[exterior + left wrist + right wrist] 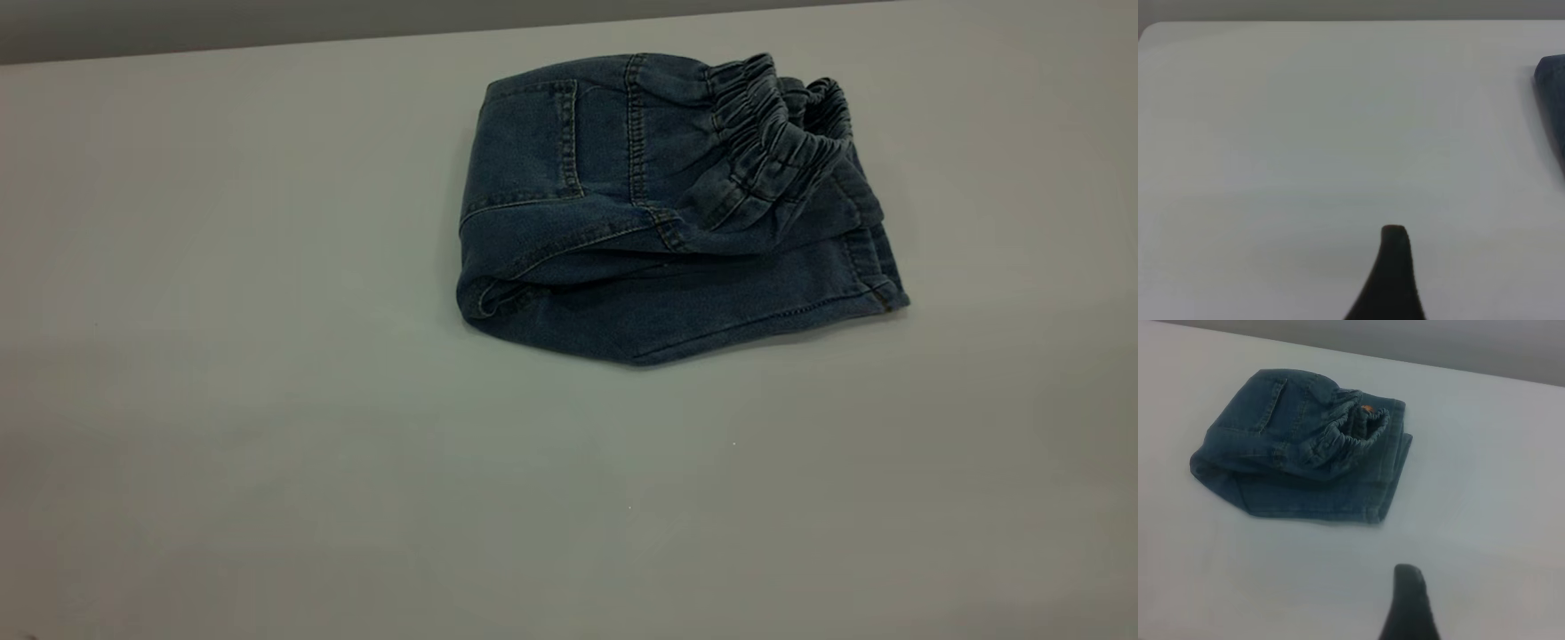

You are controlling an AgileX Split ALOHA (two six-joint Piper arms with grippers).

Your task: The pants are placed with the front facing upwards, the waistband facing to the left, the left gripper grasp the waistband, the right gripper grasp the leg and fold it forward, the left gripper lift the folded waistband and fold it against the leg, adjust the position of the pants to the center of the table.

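The pants lie folded in a compact bundle on the table, right of centre and near its far edge. A patch pocket faces up. The gathered waistband rests on top at the bundle's right end, over the leg hems. Neither arm shows in the exterior view. The left gripper hovers over bare table well away from the pants; one black finger shows, alone. The right gripper hangs back from the pants and waistband, showing one finger. Both are open and hold nothing.
The table's far edge runs just behind the bundle, with a grey wall beyond. Bare tabletop stretches to the left and front of the pants.
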